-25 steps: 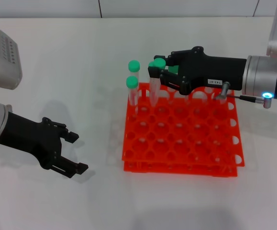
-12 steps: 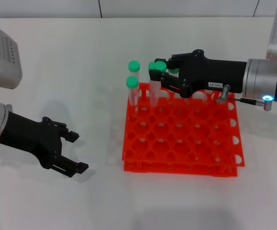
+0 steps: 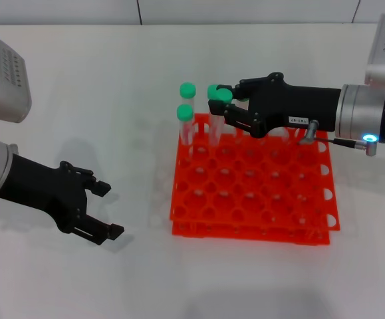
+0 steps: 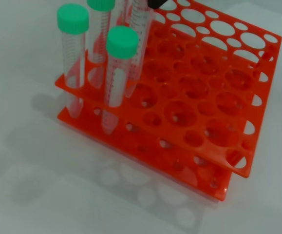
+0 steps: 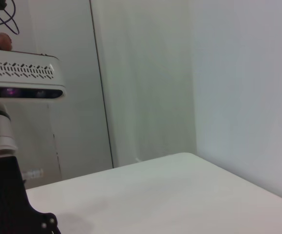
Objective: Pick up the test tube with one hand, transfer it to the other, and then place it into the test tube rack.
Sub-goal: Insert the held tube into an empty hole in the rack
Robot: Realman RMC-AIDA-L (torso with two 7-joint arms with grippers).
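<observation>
The orange-red test tube rack stands mid-table and also shows in the left wrist view. My right gripper, the one with the white label, is shut on the test tube just under its green cap. The tube leans slightly, with its lower end still above the rack's far left part. In the left wrist view the same tube shows with black fingers at its top. My left gripper is open and empty, low over the table to the left of the rack.
Three other green-capped tubes stand in the rack's far left corner; they also show in the left wrist view. The right wrist view shows only a wall, the table and part of the robot.
The right gripper has lowered the tube a little, so its cap sits lower over the rack. The left arm has barely moved.
</observation>
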